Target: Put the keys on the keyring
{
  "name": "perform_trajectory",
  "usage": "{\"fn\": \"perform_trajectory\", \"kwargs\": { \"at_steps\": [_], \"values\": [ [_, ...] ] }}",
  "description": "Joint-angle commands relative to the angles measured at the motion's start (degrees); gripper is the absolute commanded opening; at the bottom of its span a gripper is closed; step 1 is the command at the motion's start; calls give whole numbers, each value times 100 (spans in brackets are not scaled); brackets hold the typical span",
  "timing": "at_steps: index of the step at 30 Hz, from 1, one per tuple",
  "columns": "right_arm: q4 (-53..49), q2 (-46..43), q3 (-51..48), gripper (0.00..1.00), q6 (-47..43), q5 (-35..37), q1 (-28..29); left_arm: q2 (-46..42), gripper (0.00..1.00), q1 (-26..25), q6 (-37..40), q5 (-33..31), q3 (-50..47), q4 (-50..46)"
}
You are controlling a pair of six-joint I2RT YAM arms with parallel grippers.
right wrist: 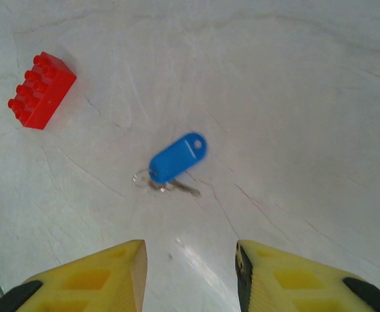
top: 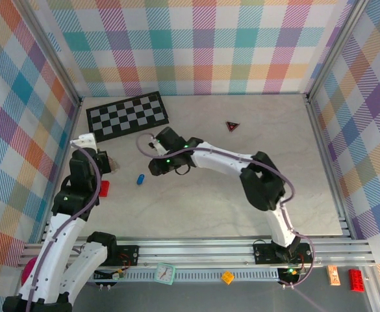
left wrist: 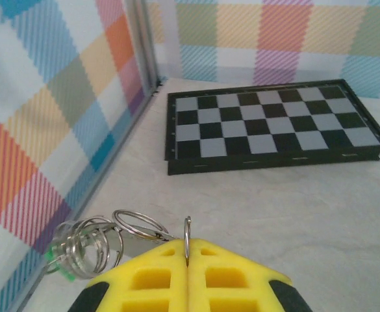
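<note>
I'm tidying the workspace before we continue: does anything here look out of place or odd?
Nothing looks spilled or damaged. One stray: a red toy brick lies on the table near the blue-tagged key, apart from it, and has no part in the key job.

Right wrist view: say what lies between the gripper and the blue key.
Bare table; nothing sits between the right gripper and the blue key, as the right wrist view shows.

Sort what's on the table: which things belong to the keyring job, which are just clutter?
Job: blue-tagged key; keyring, pinched in the shut left gripper; open right gripper above the key.
Lying about: red toy brick; checkerboard; dark triangle with red mark.
</note>
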Motion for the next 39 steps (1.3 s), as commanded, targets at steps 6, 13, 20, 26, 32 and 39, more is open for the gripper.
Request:
{"fn": "perform_trajectory", "kwargs": {
  "at_steps": [6, 13, 20, 26, 32, 39],
  "values": [
    [-541, 963, 1280, 49, 181, 512, 513, -459, 0, 77, 19, -582, -178, 262],
    [-1208, 1837, 2511, 51, -36, 1257, 789, -739, 0, 72, 216, -731, -208, 184],
    [-1421, 2217, 2849, 47, -7, 1728, 958, -1014, 0, 78, 278, -700, -116, -39],
    [-1581, 2339, 2975, 34, 13, 1995, 986, -1153, 0, 71, 386, -644, -8, -206],
    [-1683, 2098, 2817, 18, -21, 2093, 1003, -1154, 0, 77, 439, -490, 58, -308],
    [-1633, 1426, 2095, 0, 51, 1975, 998, -1091, 0, 75, 440, -215, 101, -384]
  ]
}}
